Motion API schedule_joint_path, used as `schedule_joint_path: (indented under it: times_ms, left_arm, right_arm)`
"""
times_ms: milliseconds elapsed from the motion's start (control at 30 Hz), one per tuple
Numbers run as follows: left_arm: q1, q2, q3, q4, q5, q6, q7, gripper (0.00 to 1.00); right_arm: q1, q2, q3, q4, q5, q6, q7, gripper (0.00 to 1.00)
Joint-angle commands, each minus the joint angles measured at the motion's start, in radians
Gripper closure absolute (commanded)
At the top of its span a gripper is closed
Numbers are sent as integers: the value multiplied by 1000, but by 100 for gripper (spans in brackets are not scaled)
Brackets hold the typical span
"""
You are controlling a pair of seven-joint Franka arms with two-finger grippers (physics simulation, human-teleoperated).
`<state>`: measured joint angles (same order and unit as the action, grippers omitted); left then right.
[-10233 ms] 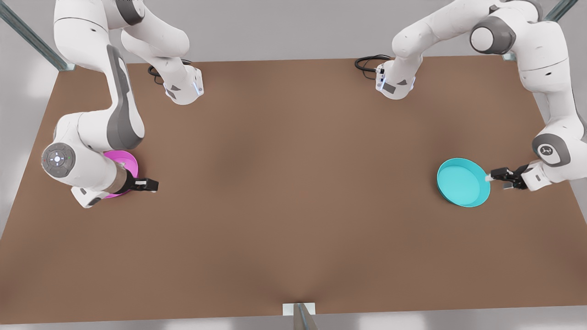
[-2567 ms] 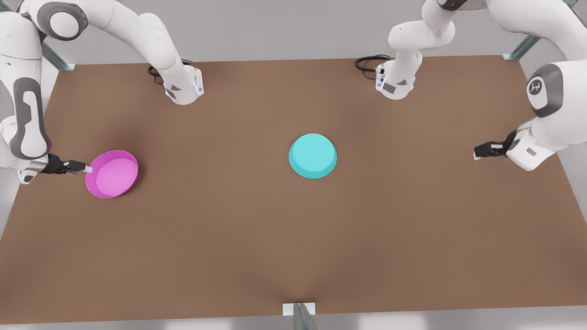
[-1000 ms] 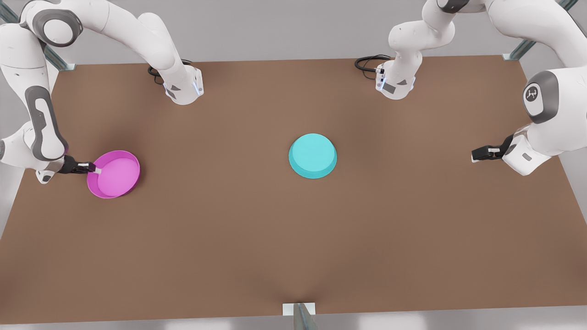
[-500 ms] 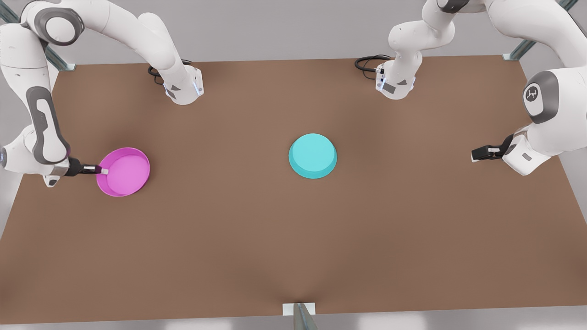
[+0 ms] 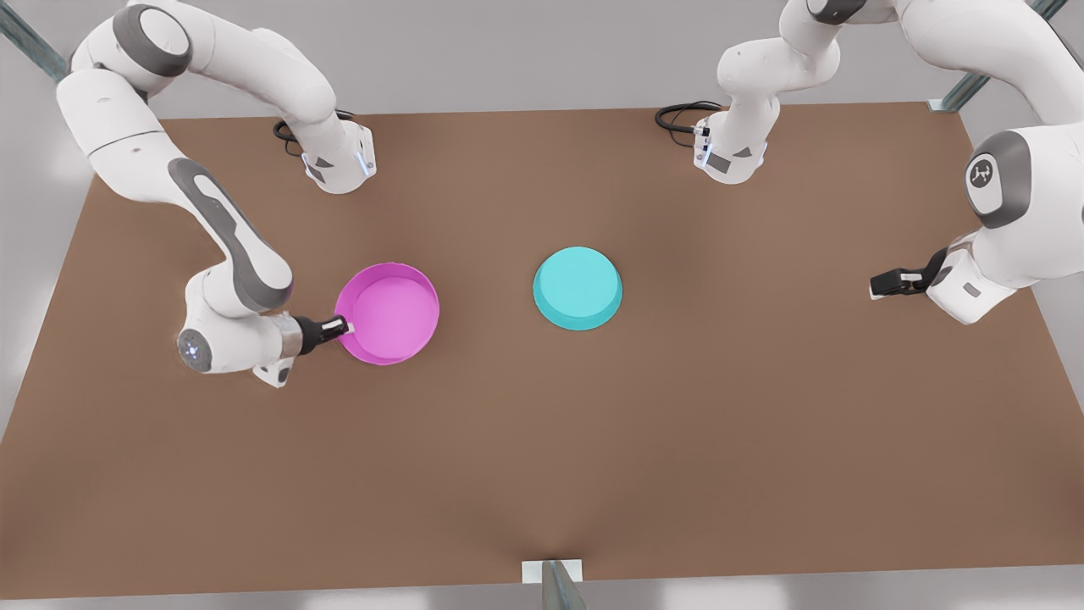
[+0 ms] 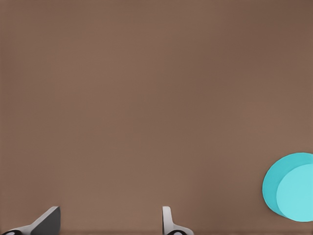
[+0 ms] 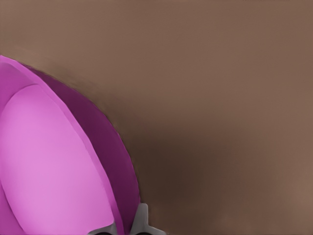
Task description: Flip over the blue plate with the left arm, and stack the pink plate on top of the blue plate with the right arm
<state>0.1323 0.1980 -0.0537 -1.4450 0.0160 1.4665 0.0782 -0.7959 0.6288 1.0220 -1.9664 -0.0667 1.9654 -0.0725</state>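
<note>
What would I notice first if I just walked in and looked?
Two bright plates, one on the brown table and one held above it. The pink plate is open side up, pinched at its rim by the right gripper, on the front view's left. The blue plate lies upside down mid-table, while the left gripper waits, open, far on the front view's right.

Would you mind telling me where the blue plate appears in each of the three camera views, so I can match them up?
Front view: the blue plate lies upside down near the middle of the brown table, apart from the pink plate.
Left wrist view: it is cut off by the picture's edge, far from the left gripper.
Right wrist view: it is not in this picture.
Shared landmark: the brown table.
</note>
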Motion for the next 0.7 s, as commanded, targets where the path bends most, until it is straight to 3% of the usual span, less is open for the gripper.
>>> schedule_joint_path:
  times_ms: [0,167,267,433,500,667]
  left_arm:
    - [0,0,0,0,-1,0,0,0]
    - [1,0,0,0,-1,0,0,0]
    - [1,0,0,0,-1,0,0,0]
    - [0,0,0,0,-1,0,0,0]
    - [1,0,0,0,-1,0,0,0]
    - [1,0,0,0,-1,0,0,0]
  right_arm:
    - [15,0,4,0,-9,6,14,79]
    - [460,3,-3,41,56,228,345,79]
    - [688,5,-82,83,56,342,494,79]
    - [758,6,-97,77,56,421,546,79]
    - [817,17,-163,75,56,469,546,79]
    - [840,35,-200,52,51,498,546,79]
